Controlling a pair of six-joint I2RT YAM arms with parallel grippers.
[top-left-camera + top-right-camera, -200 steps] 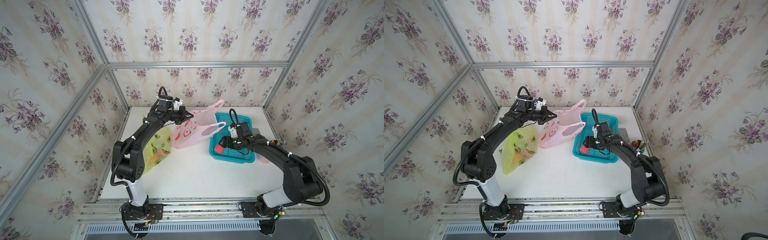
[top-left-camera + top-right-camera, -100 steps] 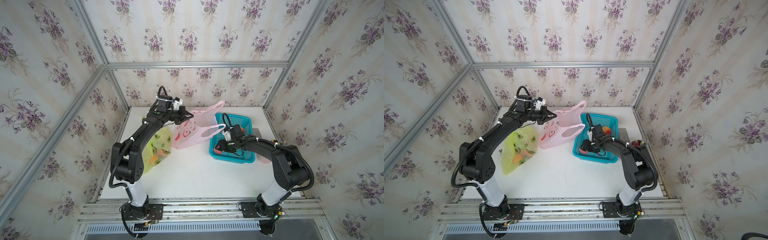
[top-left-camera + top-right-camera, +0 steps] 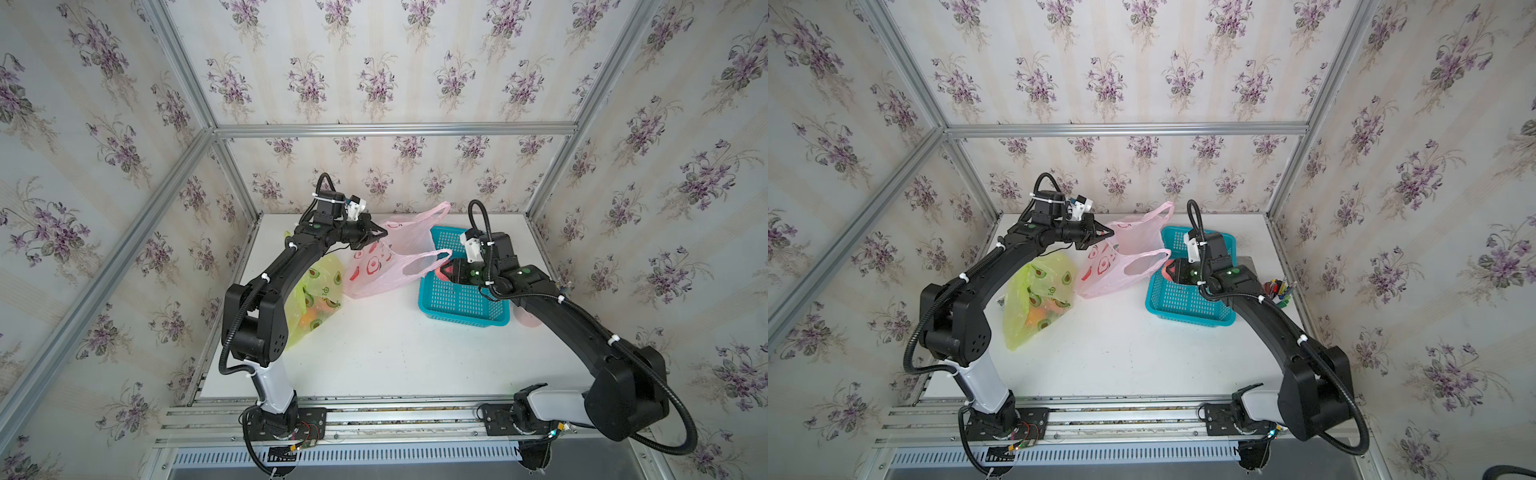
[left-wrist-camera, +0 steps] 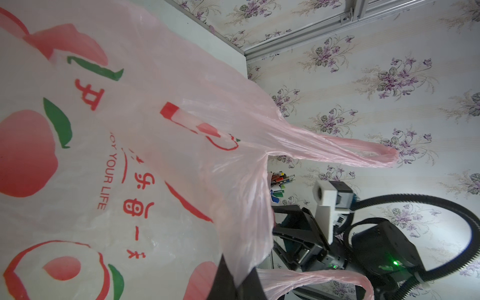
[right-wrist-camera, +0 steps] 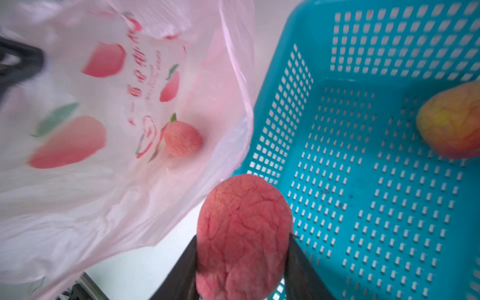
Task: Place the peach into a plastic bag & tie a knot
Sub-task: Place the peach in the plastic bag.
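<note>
The right gripper has closed during the last second. Its jaws stood wide above the basket; they now clamp the peach from both sides. The peach has left the basket floor and hangs at the basket's wall on the side facing the bag, just short of the bag's mouth. Judgement: the pick is complete and insertion comes next.

The peach is deep pink-red and oval, with veined, wrinkled skin. No crushing shows at the jaws. A yellow-red fruit remains in the basket.

Farther back, the left gripper has not moved. Pressed together, it pinches the bag's rim and holds the mouth raised toward the peach. The handles are untied.
</note>
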